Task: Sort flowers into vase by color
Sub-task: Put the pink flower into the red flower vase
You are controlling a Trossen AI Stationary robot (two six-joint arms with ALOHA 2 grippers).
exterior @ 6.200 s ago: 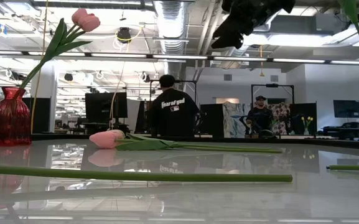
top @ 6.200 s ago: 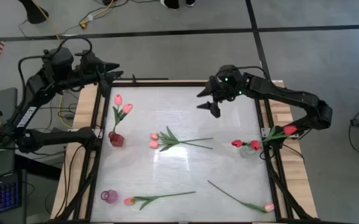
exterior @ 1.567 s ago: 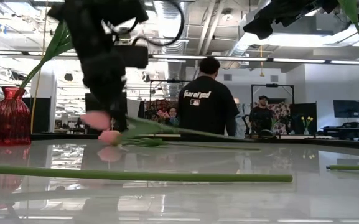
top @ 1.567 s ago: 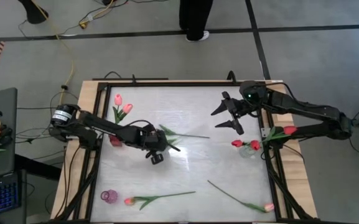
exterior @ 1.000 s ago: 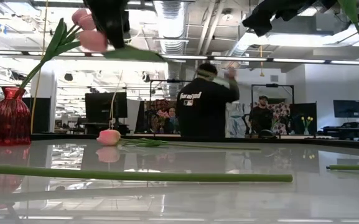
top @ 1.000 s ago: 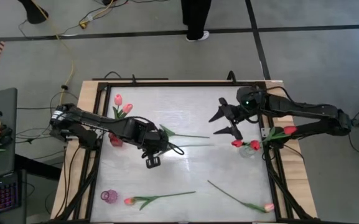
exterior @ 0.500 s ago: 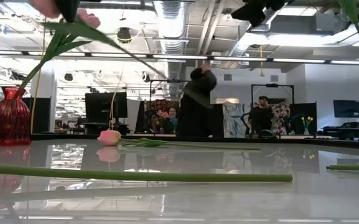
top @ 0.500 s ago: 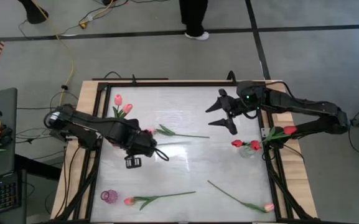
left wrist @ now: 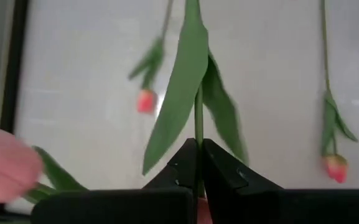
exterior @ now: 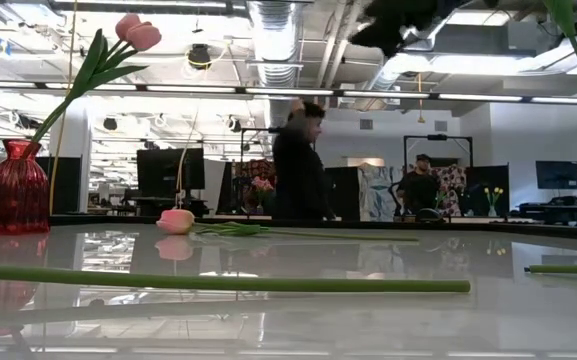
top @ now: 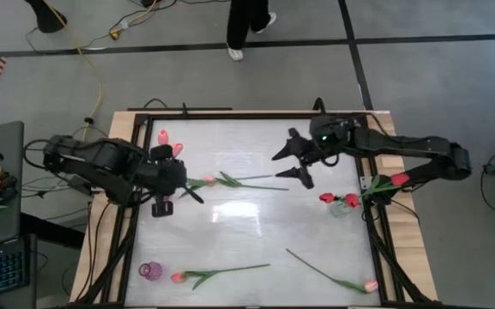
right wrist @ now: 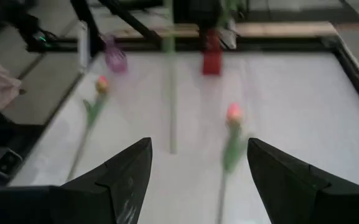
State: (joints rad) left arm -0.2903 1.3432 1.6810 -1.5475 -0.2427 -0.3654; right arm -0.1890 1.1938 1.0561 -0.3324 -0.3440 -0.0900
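A glossy white tabletop (top: 256, 223) framed in black rails is seen, with a bright office beyond it where a person (exterior: 298, 165) in dark clothes stands. Over the table's left side, the left gripper (left wrist: 198, 163) is pinched shut on the thin green stem of a pink-budded artificial tulip (top: 230, 181); the stem is caught right between the two dark fingertips (left wrist: 182, 163), with a long narrow leaf running away from them. The flower is carried clear of the surface, apparently for handing over to the right gripper; at the left edge is the dark red glass vase (exterior: 12, 190), where two pink tulips (top: 168, 144) already stand. Just right of the table's middle, the right gripper (right wrist: 198, 177) is held aloft with its jaws spread wide and nothing between them, probably to take the stem. One pink tulip (exterior: 176, 221) is left lying mid-table, another (top: 208, 274) near the front beside a small purple glass vase (top: 150, 270), and a third (top: 333, 276) at front right. Red tulips (top: 340, 200) are seen in a clear vase at the right edge.
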